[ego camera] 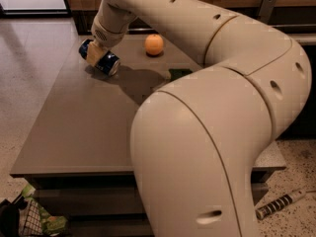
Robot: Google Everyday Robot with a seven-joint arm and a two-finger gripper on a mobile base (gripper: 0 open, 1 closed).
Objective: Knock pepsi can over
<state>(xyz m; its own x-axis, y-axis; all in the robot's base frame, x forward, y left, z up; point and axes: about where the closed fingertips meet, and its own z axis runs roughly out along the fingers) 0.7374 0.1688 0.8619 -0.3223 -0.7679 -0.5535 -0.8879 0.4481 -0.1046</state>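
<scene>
The pepsi can (106,62) is dark blue with a silver end. It lies tipped on its side at the far left of the grey table (84,127), silver end pointing right and toward me. My gripper (95,55) reaches down from the arm above, and a tan finger (93,56) crosses the can's middle. The gripper is shut on the can. I cannot tell whether the can rests on the table or hangs just above it.
An orange (154,44) sits at the back of the table, right of the can. A green-topped sponge (178,73) shows partly behind my arm. My arm and base fill the right half. Bags (29,221) lie on the floor at lower left, and a tool (281,204) at lower right.
</scene>
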